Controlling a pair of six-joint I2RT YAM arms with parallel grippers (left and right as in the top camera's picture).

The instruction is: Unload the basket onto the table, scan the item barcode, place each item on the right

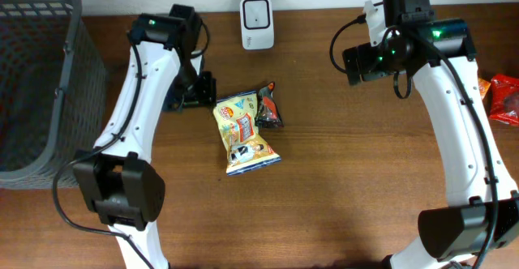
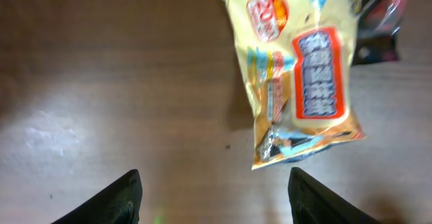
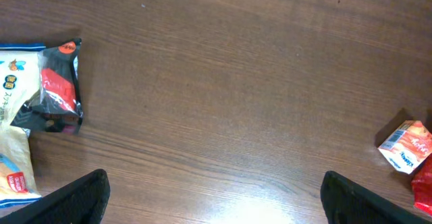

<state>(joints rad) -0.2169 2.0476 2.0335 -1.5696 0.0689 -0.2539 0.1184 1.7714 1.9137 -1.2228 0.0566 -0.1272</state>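
A yellow snack bag [image 1: 243, 135] lies flat in the middle of the wooden table, with a small dark packet [image 1: 268, 107] touching its upper right corner. In the left wrist view the yellow bag [image 2: 297, 75] sits ahead and to the right of the fingers. My left gripper [image 1: 201, 91] hovers just left of the bag, open, and nothing is between its fingers [image 2: 121, 197]. A white scanner [image 1: 256, 23] stands at the far edge of the table. My right gripper [image 1: 361, 62] hangs open over bare wood at the back right, its fingertips [image 3: 81, 197] wide apart.
A grey mesh basket [image 1: 36, 83] fills the left side of the table. A red packet [image 1: 504, 99] lies at the right edge, and the red packet [image 3: 408, 150] also shows in the right wrist view. The dark packet [image 3: 57, 89] appears at that view's left.
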